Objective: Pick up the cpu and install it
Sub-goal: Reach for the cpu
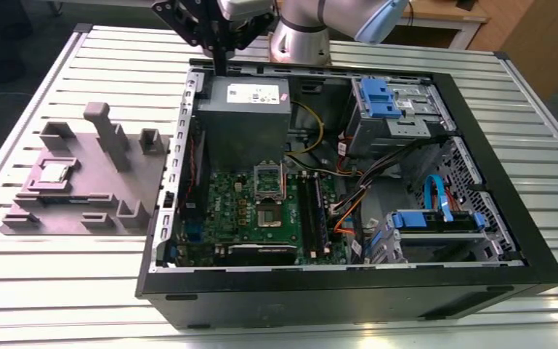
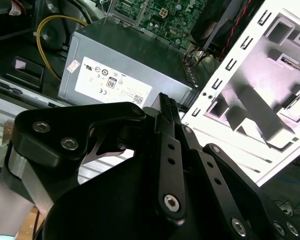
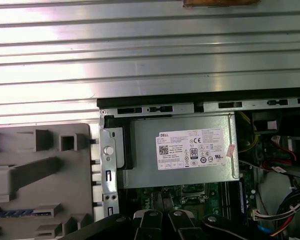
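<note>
One slatted metal counter (image 1: 46, 291) carries everything here, its ribs running across the exterior view, and wooden furniture (image 1: 522, 36) stands in the room beyond it at about one o'clock. I count one open computer case (image 1: 357, 298) lying on its side, and within it one green motherboard (image 1: 230, 203), one grey power supply (image 1: 245, 116) and two blue drive brackets (image 1: 381, 96), one at one o'clock and one at four o'clock inside the case. One grey-mauve plastic block (image 1: 114, 196) with upright posts sits just beside the case at its nine o'clock. The single cpu (image 1: 54, 172) lies flat in a recess on that block, towards the block's nine o'clock side, well apart from me. My fingers (image 1: 223, 65) hang over the case's rim at about eleven o'clock, above the power supply's far edge, drawn together to a thin tip with nothing gripped between them.
</note>
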Robot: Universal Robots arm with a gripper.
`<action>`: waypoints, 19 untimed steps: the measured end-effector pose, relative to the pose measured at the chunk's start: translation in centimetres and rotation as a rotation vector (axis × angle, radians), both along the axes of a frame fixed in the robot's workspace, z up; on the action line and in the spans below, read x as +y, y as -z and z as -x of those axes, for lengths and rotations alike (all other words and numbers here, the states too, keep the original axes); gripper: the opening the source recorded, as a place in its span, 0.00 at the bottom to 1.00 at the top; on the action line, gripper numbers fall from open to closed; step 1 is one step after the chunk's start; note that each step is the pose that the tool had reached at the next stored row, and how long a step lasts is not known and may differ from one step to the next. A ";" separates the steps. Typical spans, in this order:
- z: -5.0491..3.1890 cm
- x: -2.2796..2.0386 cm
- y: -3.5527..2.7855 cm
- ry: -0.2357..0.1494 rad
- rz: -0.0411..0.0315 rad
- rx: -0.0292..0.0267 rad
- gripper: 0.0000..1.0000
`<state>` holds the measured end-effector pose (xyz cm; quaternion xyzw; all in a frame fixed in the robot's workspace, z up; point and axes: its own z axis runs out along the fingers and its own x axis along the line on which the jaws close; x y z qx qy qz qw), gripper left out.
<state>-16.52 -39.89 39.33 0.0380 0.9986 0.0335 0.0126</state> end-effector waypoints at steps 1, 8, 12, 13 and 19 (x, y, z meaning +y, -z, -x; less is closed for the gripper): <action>0.02 0.00 0.00 0.000 0.0001 0.0000 0.10; 0.18 0.00 0.00 0.000 0.0000 0.0000 0.10; 0.25 0.00 0.00 0.000 0.0000 0.0000 0.10; 0.27 0.00 0.00 0.000 0.0000 0.0000 0.10; 0.41 0.00 0.00 0.000 0.0001 0.0000 0.10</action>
